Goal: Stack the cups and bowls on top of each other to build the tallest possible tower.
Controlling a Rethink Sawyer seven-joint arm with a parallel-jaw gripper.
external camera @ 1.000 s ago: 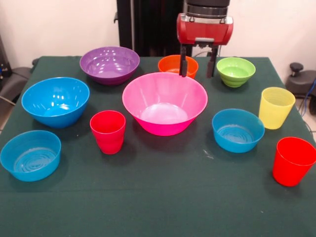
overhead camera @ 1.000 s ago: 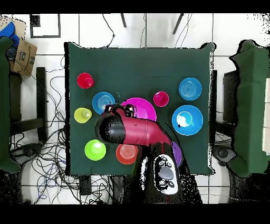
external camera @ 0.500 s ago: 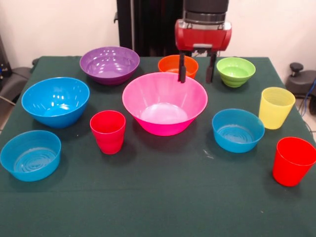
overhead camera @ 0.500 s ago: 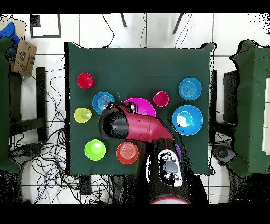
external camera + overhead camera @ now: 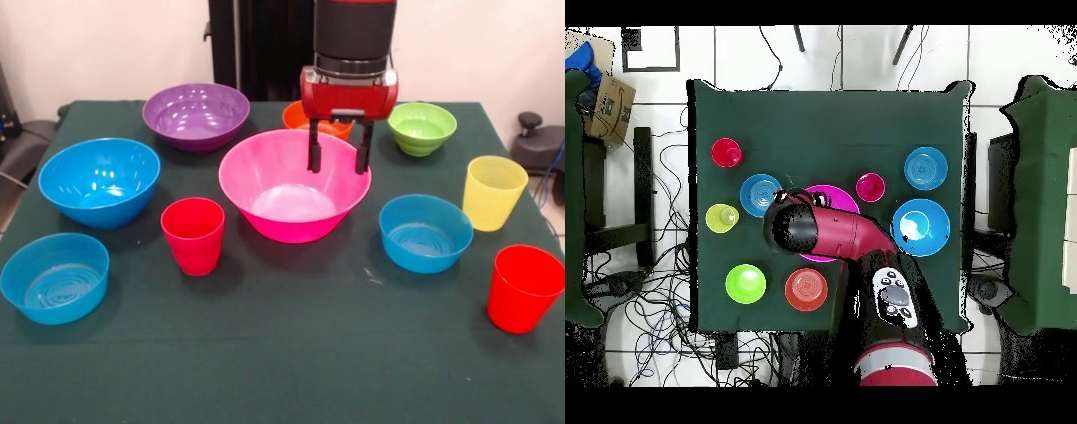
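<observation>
Looking across the table (image 5: pixel 282 371) from its near edge, low and close, facing the robot. Looking straight down from high above, robot base at bottom. Sharing in both views most of the green tabletop.

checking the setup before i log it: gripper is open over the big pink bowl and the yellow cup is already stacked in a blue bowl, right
Not quite. The yellow cup stands by itself on the table, beside the small blue bowl, not in it; the front view shows this. The rest holds: the gripper is open over the big pink bowl.
</observation>
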